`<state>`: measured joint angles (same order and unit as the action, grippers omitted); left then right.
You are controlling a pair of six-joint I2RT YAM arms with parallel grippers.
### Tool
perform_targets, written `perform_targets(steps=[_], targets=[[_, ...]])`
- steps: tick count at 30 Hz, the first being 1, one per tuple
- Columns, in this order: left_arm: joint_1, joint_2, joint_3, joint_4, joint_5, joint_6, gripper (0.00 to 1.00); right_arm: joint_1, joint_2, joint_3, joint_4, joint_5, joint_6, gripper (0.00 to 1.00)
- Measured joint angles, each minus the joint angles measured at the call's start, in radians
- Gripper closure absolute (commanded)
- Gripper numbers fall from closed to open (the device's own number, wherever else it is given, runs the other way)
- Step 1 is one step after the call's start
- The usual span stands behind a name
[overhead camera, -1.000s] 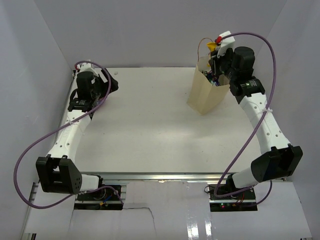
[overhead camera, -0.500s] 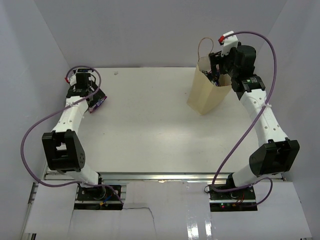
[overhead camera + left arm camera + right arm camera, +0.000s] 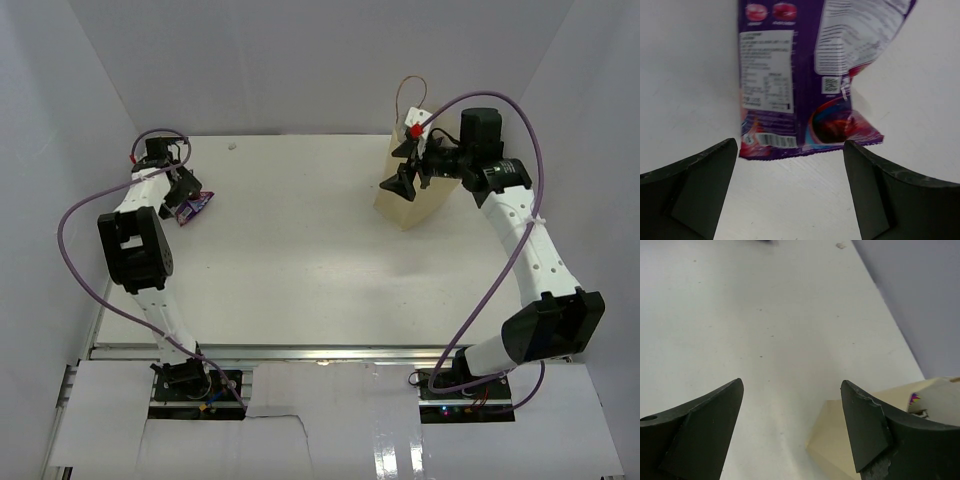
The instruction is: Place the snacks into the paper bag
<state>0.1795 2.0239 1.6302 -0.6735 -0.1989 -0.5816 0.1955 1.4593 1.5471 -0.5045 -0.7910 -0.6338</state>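
A small purple packet [image 3: 805, 75] lay flat at the table's [image 3: 300, 250] far left, just ahead of the left gripper [image 3: 790, 162], fingers spread wide. It looked light, soft and crinkly, best pinched at its sealed near edge. The right gripper [image 3: 792, 390], spread and empty, hung by the paper bag [image 3: 403, 208].

We get bright, even, diffuse light; shadows on the table [image 3: 300, 260] are faint and soft. Glare streaks the overhead view's lower centre. Fine print on the purple packet [image 3: 805, 75] looks slightly blurred.

Flat purple packet [image 3: 192, 207]; upright tan paper bag [image 3: 400, 205]
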Motion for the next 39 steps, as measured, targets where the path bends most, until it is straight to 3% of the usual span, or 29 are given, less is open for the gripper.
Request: perform_targets(steps=[6,9,14,19,23,27,34,39], targets=[[-0.005,0.092,0.150,0.054,0.073,0.059,0.03,0.024,-0.011,-0.086,-0.048,-0.084,-0.026,0.16],[-0.006,0.145,0.227,0.044,0.070,0.058,0.16,0.033,-0.011,-0.110,-0.059,-0.097,-0.023,0.16],[-0.006,0.257,0.305,-0.008,0.044,0.054,0.26,0.038,-0.011,-0.113,-0.054,-0.111,0.004,0.17],[-0.005,0.264,0.305,-0.032,0.026,0.063,0.77,0.042,-0.011,-0.113,-0.044,-0.140,0.044,0.18],[-0.002,0.222,0.281,-0.030,0.061,0.076,0.95,0.058,-0.011,-0.113,-0.042,-0.155,0.060,0.19],[0.000,0.113,0.138,0.018,0.225,0.100,1.00,0.103,-0.011,-0.113,-0.039,-0.174,0.075,0.20],[-0.011,-0.242,-0.318,0.301,0.796,0.114,1.00,0.285,0.012,-0.119,0.040,-0.196,0.161,0.09],[-0.081,-0.429,-0.579,0.503,1.135,0.100,1.00,0.339,0.099,-0.158,0.238,-0.219,0.294,0.05]])
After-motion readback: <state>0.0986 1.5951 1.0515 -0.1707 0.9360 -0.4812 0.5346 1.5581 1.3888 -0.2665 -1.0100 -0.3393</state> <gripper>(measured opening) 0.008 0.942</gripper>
